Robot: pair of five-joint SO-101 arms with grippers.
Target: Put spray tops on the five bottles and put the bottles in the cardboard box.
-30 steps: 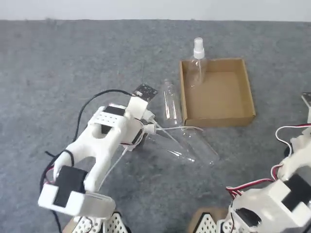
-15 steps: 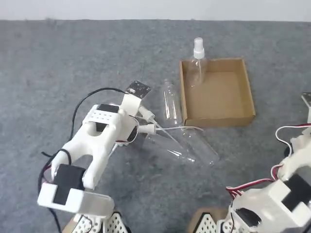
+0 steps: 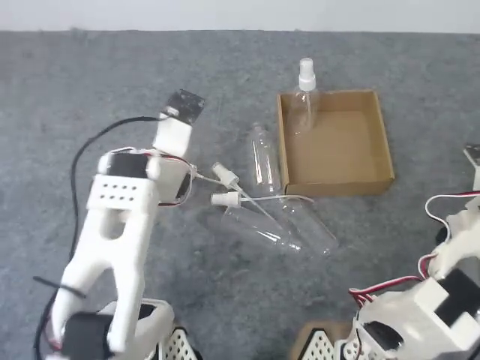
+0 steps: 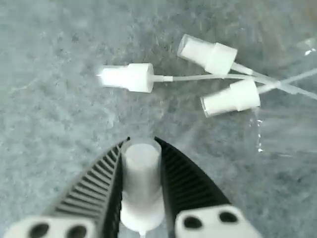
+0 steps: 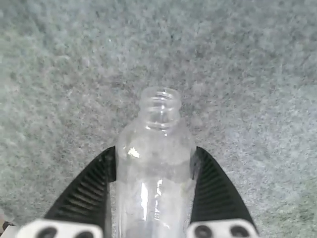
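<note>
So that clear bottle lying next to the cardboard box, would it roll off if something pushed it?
Likely, yes: the bottle lies on its side beside the cardboard box and is round, so a sideways push should roll it, though the fuzzy grey mat may slow it. It looks empty and thin-walled, so probably light and somewhat squashy.

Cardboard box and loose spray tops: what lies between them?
One bottle lies on its side between the box and the spray tops, as the high view shows.
</note>
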